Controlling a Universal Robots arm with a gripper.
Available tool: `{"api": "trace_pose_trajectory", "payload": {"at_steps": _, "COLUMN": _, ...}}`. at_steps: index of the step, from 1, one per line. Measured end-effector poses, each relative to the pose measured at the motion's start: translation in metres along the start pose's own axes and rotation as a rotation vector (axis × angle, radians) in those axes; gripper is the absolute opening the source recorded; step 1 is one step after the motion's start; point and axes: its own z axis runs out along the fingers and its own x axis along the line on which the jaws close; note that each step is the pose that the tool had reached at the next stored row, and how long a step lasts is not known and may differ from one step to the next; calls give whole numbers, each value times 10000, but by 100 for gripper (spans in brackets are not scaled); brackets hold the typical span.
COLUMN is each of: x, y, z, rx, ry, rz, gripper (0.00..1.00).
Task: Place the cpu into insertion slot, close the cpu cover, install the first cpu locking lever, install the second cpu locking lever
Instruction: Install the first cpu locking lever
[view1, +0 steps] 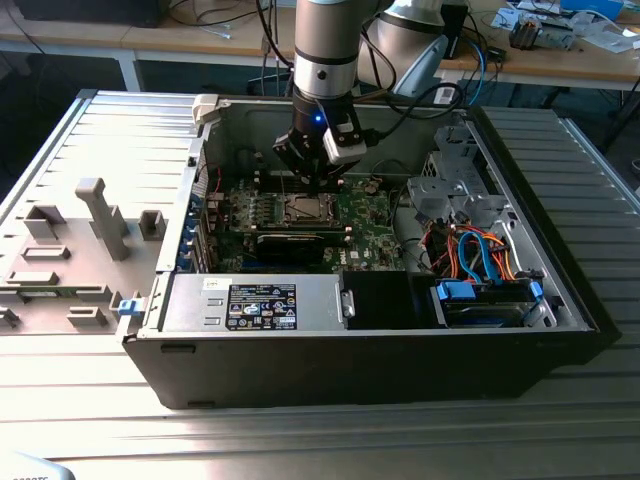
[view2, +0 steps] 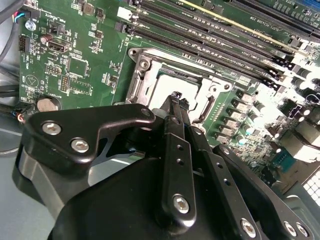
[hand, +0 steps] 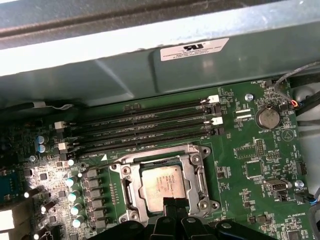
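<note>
- While the gripper (view2: 176, 96) hangs over the insertion slot (hand: 165, 182) on the green mobo (hand: 255, 165), its fingers (view2: 172, 150) sit pressed together w/ nothing between them.
- Cpu (hand: 164, 184) lies flat in the slot, silvery top up, fingertips just above its near edge.
- Cpu cover (hand: 197, 162) frames the chip; whether latched: cannot tell.
- Exterior view: arm reaches down into the open pc case (view1: 300, 375).

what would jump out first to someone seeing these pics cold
The gripper hangs inside the open computer case, right over the insertion slot in the middle of the green motherboard. In the first wrist view the silvery cpu already lies in that slot, with the jaws shut just above its edge.
</note>
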Motion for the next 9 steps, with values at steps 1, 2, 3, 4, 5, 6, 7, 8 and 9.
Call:
{"api": "trace_pose_trajectory", "payload": {"at_steps": 1, "x": 0, "y": 0, "z": 0, "rx": 0, "ry": -1, "rz": -25, "gripper": 11}}
{"api": "trace_pose_trajectory", "payload": {"at_steps": 2, "x": 0, "y": 0, "z": 0, "rx": 0, "ry": -1, "rz": -47, "gripper": 11}}
{"api": "trace_pose_trajectory", "payload": {"at_steps": 3, "x": 0, "y": 0, "z": 0, "rx": 0, "ry": -2, "rz": -71, "gripper": 11}}
{"api": "trace_pose_trajectory", "payload": {"at_steps": 4, "x": 0, "y": 0, "z": 0, "rx": 0, "ry": -2, "rz": -91, "gripper": 11}}
{"api": "trace_pose_trajectory", "payload": {"at_steps": 5, "x": 0, "y": 0, "z": 0, "rx": 1, "ry": -3, "rz": -114, "gripper": 11}}
{"api": "trace_pose_trajectory", "payload": {"at_steps": 6, "x": 0, "y": 0, "z": 0, "rx": 0, "ry": -3, "rz": -138, "gripper": 11}}
{"api": "trace_pose_trajectory", "payload": {"at_steps": 7, "x": 0, "y": 0, "z": 0, "rx": 1, "ry": -4, "rz": -183, "gripper": 11}}
{"api": "trace_pose_trajectory", "payload": {"at_steps": 8, "x": 0, "y": 0, "z": 0, "rx": -1, "ry": -5, "rz": -230, "gripper": 11}}
{"api": "trace_pose_trajectory", "payload": {"at_steps": 9, "x": 0, "y": 0, "z": 0, "rx": -4, "ry": -7, "rz": -262, "gripper": 11}}
